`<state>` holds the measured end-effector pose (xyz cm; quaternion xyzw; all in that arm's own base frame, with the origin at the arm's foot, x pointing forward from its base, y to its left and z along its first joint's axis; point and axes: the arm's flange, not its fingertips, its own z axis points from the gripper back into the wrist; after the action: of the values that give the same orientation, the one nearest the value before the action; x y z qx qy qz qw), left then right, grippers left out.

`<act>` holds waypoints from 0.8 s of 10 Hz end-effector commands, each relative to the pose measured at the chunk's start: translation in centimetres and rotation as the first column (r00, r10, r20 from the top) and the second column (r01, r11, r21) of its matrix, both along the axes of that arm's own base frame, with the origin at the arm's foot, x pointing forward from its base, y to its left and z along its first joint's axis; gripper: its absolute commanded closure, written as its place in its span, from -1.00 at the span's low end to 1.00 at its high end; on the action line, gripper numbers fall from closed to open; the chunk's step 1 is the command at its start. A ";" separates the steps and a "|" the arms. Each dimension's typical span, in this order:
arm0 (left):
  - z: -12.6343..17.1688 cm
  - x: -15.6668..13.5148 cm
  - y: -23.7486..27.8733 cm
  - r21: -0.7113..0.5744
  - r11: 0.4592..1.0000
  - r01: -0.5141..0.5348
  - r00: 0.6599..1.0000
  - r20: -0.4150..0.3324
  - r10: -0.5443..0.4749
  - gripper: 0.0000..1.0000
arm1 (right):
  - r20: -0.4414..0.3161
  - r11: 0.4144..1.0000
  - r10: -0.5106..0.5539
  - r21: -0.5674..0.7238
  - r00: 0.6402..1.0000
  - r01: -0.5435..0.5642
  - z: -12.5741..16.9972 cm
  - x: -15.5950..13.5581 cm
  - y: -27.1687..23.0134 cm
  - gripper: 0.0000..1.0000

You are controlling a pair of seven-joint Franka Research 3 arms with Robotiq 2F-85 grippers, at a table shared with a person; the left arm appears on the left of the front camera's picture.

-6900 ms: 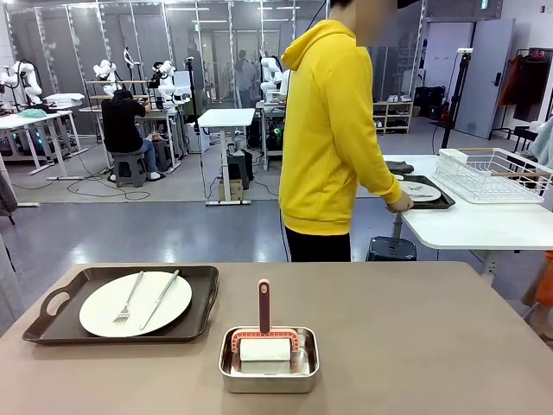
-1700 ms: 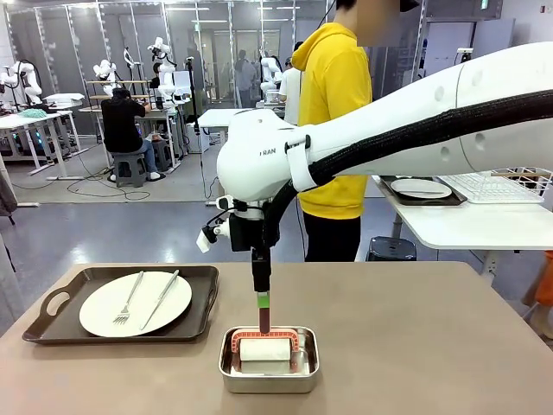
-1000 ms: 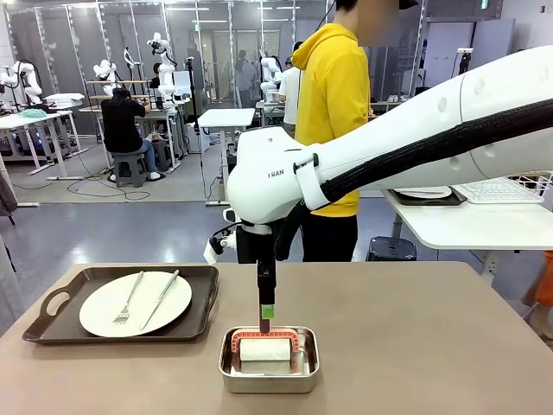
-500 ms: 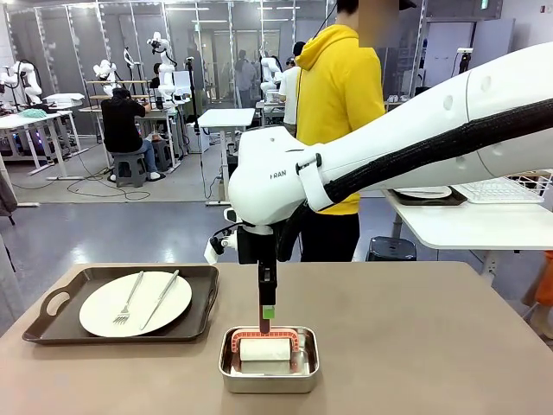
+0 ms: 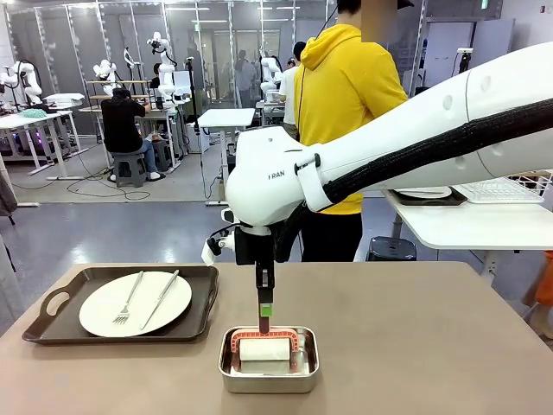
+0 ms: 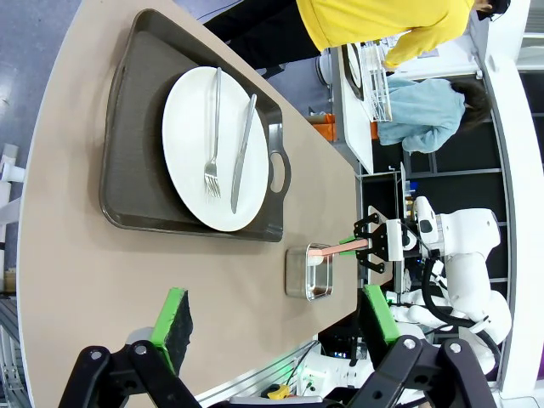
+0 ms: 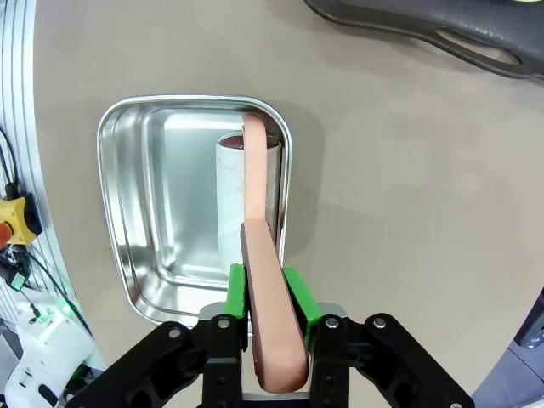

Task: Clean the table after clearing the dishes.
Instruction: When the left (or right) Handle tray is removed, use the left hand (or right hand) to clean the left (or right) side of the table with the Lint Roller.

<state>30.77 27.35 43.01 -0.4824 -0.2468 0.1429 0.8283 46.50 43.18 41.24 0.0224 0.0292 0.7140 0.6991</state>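
Note:
On the taupe table [image 5: 415, 346] a dark tray [image 5: 52, 322] holds a white plate [image 5: 104, 307] with a fork [image 5: 128, 298] and knife [image 5: 161, 298]. Another plate on a tray [image 5: 423, 189] lies on the white side table. A roller [image 5: 264, 349] with a pink handle [image 7: 259, 212] stands in a steel pan [image 5: 268, 373]. My right gripper [image 5: 265, 308] points straight down over the pan and is shut on that handle [image 7: 263, 293]. My left gripper [image 6: 276, 316] hangs open above the table, apart from the tray [image 6: 136, 153] and plate [image 6: 191, 161].
A person in a yellow hoodie [image 5: 346, 95] stands at the far side, near the white side table with a wire rack [image 5: 497, 186]. My right arm [image 5: 415, 130] spans the middle of the front view. The tray's handle end [image 7: 425, 25] lies left of the pan [image 7: 153, 204].
The right gripper's fingers have closed onto the roller's pink handle. The person has shifted a little to the right. Tray, plate and pan have not moved.

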 end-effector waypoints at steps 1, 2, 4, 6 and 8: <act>0.3 -0.3 0.1 -0.009 1.000 0.006 1.000 0.009 -0.006 -1.00 | 0.015 1.000 -0.006 0.019 1.000 0.005 -0.2 -0.6 -0.3 1.00; 0.3 -0.3 0.1 -0.009 1.000 0.006 1.000 0.009 -0.006 -1.00 | 0.019 1.000 -0.009 0.023 1.000 0.008 -0.1 -0.7 -0.2 0.93; 0.3 -0.3 0.1 -0.009 1.000 0.006 1.000 0.009 -0.006 -1.00 | 0.031 1.000 -0.011 0.013 0.999 0.010 0.6 -1.7 0.1 1.00; 0.3 -0.3 0.1 -0.009 1.000 0.006 1.000 0.009 -0.006 -1.00 | 0.071 1.000 -0.026 -0.007 0.997 0.027 3.3 -3.5 -0.4 0.95; 0.3 -0.3 0.1 -0.009 1.000 0.006 1.000 0.009 -0.006 -1.00 | 0.059 0.992 -0.123 0.044 0.991 0.121 6.6 -5.2 -1.5 0.86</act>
<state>30.76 27.36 43.02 -0.4824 -0.2469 0.1429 0.8282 43.36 42.89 46.67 0.0093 0.0008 0.6962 0.7178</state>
